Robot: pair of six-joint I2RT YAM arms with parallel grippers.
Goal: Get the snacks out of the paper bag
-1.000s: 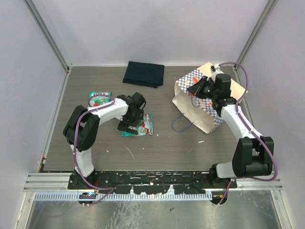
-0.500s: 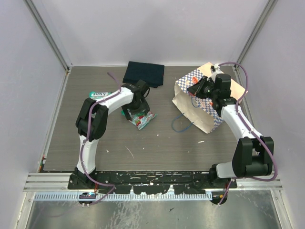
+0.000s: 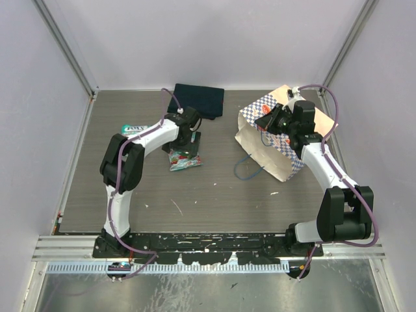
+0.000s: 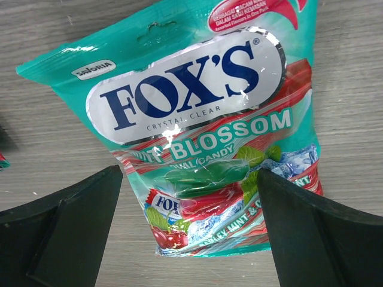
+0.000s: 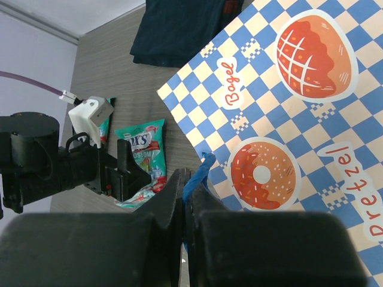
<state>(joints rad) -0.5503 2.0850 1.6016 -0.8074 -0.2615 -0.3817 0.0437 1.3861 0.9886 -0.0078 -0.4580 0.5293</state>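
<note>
Left gripper (image 4: 190, 197) jaws stand wide apart, one black finger (image 4: 66, 233) on each side of a teal pouch (image 4: 197, 119) and neither pressed against it. The pouch lies flat on the grey wood-grain table (image 3: 214, 195), label up, reading FOX'S, with red fruit and green leaves printed below. In the top view this pouch sits left of centre, just beneath the left gripper. A second teal pouch (image 3: 132, 130) lies further left, partly hidden by the left arm. Right gripper (image 5: 187, 179) jaws are closed tight on a blue cord handle (image 5: 200, 167) of the paper bag (image 5: 287, 119) — the cord rises from between the fingers against the blue-and-white checkered side, which bears bagel and pretzel pictures. The bag sits at the right rear of the table, well apart from both pouches; its contents cannot be seen. Another cord loop (image 3: 247, 169) lies on the table in front of the bag. A folded navy cloth (image 3: 195, 101) rests at the rear centre — apart from bag and pouches.
</note>
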